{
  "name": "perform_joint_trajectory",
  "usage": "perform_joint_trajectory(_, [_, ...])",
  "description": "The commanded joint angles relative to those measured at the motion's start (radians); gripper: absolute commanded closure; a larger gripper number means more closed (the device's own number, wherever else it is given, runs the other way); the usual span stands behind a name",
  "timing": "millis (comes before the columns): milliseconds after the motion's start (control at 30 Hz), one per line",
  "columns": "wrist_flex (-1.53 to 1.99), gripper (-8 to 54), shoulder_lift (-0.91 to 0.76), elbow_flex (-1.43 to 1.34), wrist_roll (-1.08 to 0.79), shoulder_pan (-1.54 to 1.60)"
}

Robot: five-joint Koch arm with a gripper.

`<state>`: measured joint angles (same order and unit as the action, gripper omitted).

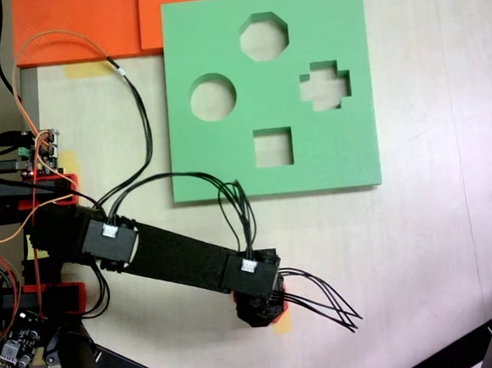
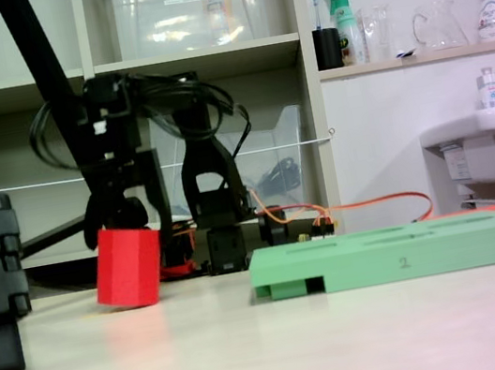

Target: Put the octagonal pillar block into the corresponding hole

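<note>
Gripping the red block [image 2: 128, 267] at lower left of the side view, tilted just off the table, the gripper [image 2: 124, 232] pinches it for carrying over to the green board's eight-sided hole [image 1: 263, 36].

Bright red block [image 2: 128, 266] at left, green board [image 1: 269, 93] upper centre, black arm [image 1: 175, 256], orange sheets [image 1: 80, 25] upper left, pale table [image 1: 430, 246].

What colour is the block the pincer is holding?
Bright red, clearest in the low side-on fixed view.
</note>
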<state>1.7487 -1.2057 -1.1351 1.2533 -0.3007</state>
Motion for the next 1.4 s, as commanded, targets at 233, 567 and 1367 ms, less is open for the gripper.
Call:
perform_joint_trajectory(233, [0.089,24.1,-0.334,0.078,0.568,0.371])
perform_joint_trajectory(567, [-0.132,24.0,-0.250,0.241,1.002,0.913])
perform_joint_trajectory(1367, [-0.604,23.6,0.129,0.374,1.134,1.184])
